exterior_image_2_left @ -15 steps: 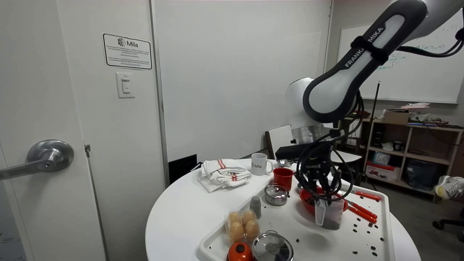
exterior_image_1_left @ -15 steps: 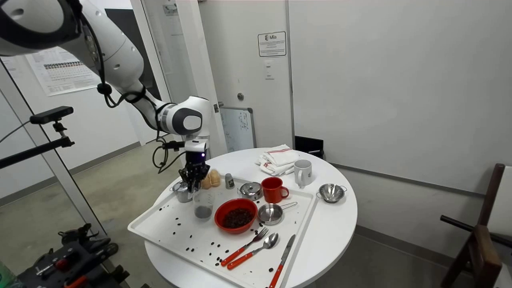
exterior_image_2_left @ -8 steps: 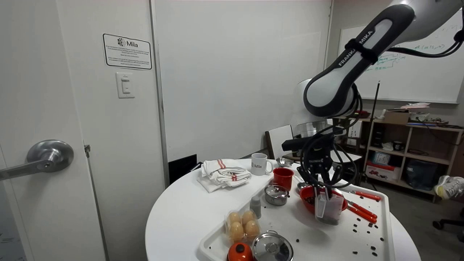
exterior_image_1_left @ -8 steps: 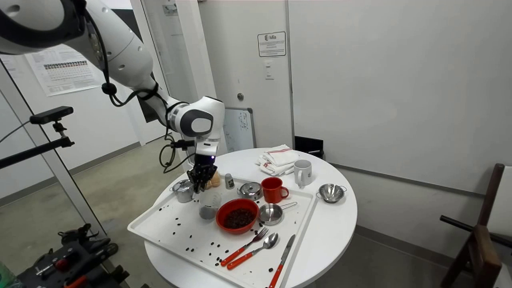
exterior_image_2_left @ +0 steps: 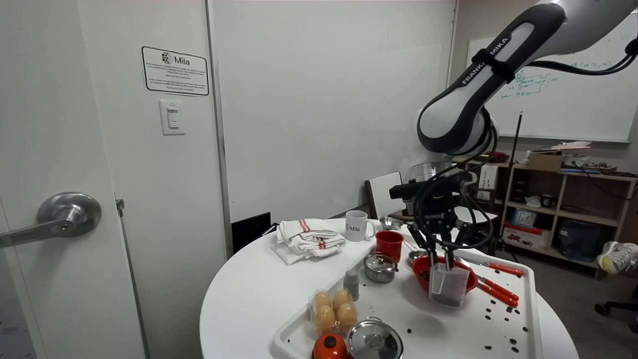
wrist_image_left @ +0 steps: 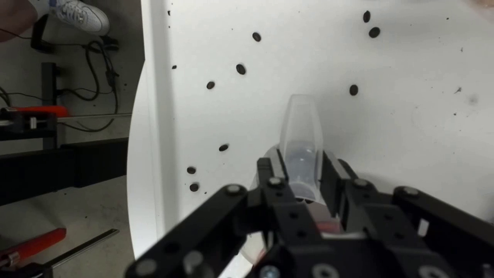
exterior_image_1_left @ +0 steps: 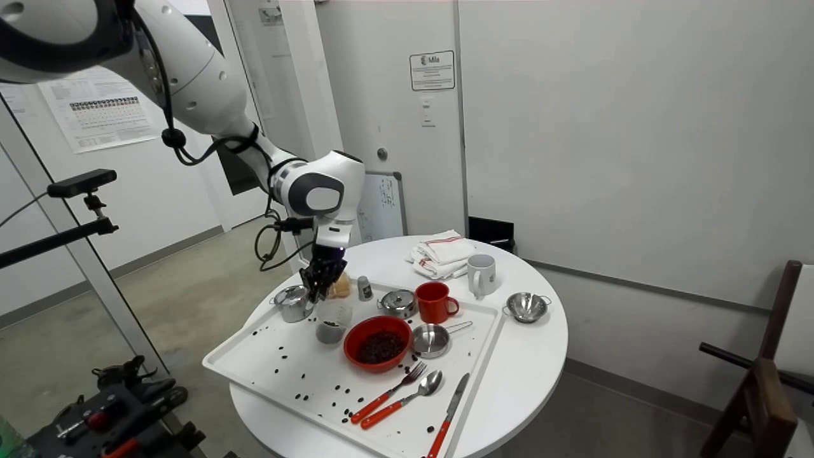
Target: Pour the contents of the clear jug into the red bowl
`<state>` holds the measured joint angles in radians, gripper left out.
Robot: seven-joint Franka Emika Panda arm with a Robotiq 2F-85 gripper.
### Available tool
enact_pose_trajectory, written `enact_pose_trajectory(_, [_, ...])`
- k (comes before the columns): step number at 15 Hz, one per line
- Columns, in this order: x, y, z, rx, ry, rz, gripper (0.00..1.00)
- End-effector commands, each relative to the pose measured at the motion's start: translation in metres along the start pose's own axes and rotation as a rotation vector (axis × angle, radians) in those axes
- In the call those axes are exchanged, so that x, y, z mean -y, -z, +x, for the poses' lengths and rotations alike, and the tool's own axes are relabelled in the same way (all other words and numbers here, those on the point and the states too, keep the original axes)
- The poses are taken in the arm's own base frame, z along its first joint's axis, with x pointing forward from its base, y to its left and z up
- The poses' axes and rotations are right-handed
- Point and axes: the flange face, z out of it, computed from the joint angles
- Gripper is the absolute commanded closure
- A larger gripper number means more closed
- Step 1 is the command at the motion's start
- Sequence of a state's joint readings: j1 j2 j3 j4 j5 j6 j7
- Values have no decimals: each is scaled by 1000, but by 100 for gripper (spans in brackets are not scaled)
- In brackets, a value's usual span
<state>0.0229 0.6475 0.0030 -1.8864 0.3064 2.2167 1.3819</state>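
The wrist view tells most clearly about the gripper [wrist_image_left: 302,170]: the handle of the clear jug [exterior_image_2_left: 448,289] is pinched between its jaws. In both exterior views the jug is near the red bowl [exterior_image_1_left: 371,367], over the white tray [exterior_image_1_left: 254,353]. In an exterior view the dark beans [exterior_image_1_left: 383,347] inside this bowl are well seen; in an exterior view where the jug partly covers the bowl, four eggs [exterior_image_2_left: 325,319] and a round orange thing [exterior_image_2_left: 330,351] are visible.

free: tray [exterior_image_2_left: 407,309] between larger pot [exterior_image_2_left: 375,339] and clear jug [exterior_image_2_left: 450,290] | obstacle: nearby red bowl [exterior_image_1_left: 355,340]
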Motion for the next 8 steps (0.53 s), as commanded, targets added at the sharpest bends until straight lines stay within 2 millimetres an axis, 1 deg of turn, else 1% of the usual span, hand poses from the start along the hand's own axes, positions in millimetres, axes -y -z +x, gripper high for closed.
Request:
enact_pose_trajectory(1, [1, -1, -1, 8, 12, -11, 89])
enact_pose_trajectory(4, [2, 17, 5, 75, 18, -10, 89])
enact_pose_trajectory(8, [-6, 52, 7, 99, -13, 51, 89])
